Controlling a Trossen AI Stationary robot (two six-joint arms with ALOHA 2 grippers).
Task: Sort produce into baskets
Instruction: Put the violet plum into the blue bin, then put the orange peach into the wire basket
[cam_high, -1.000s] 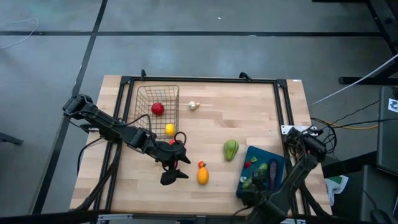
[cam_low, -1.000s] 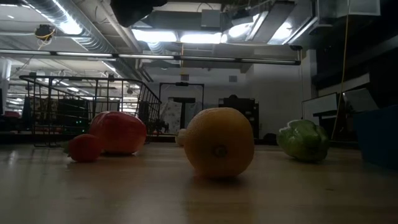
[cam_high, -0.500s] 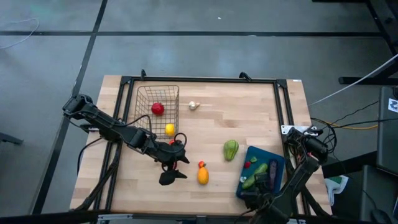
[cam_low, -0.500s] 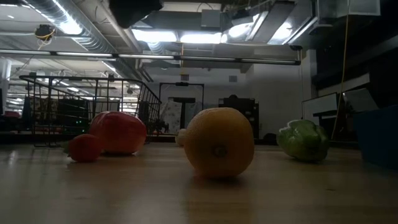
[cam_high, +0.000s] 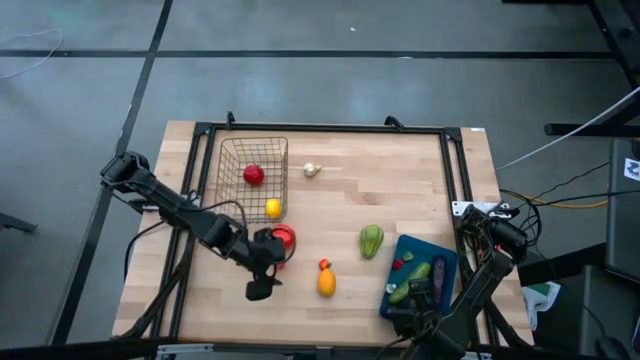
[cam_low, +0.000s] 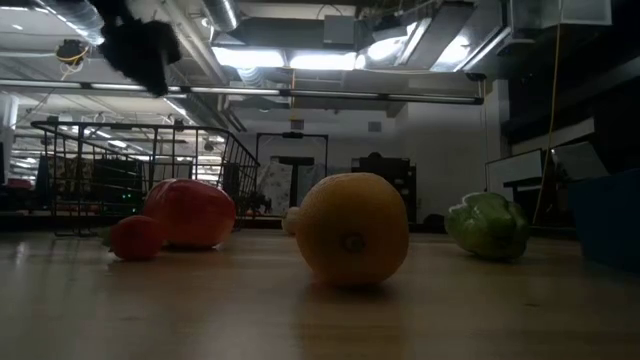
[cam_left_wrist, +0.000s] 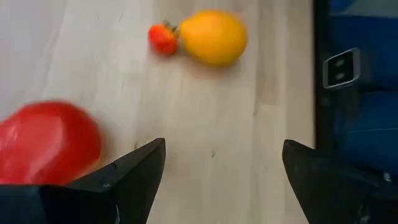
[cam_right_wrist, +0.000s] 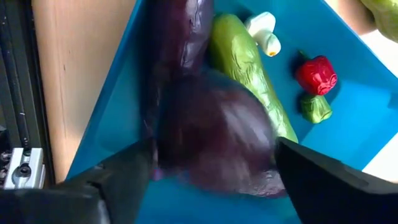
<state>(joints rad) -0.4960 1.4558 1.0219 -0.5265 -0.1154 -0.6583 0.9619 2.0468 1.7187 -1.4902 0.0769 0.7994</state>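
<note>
Best centred over the big red tomato (cam_high: 283, 238) before descending, then closed squarely across its round sides so no rolling. Left hand (cam_high: 258, 284) hovered spread and empty just beside it, near the wire basket (cam_high: 253, 163). Right hand (cam_right_wrist: 211, 180) spread above the eggplants (cam_right_wrist: 205, 118) in the teal tray (cam_high: 437, 250).

My overhead camera is looking straight down on the whole table (cam_high: 400, 170), while my low one is sitting at tabletop level, facing across it into the room. Both are sharing the orange (cam_high: 326, 283) (cam_low: 352, 229), as is my left wrist camera (cam_left_wrist: 213, 36); my right wrist camera is hovering close over the teal tray (cam_right_wrist: 118, 112).
</note>
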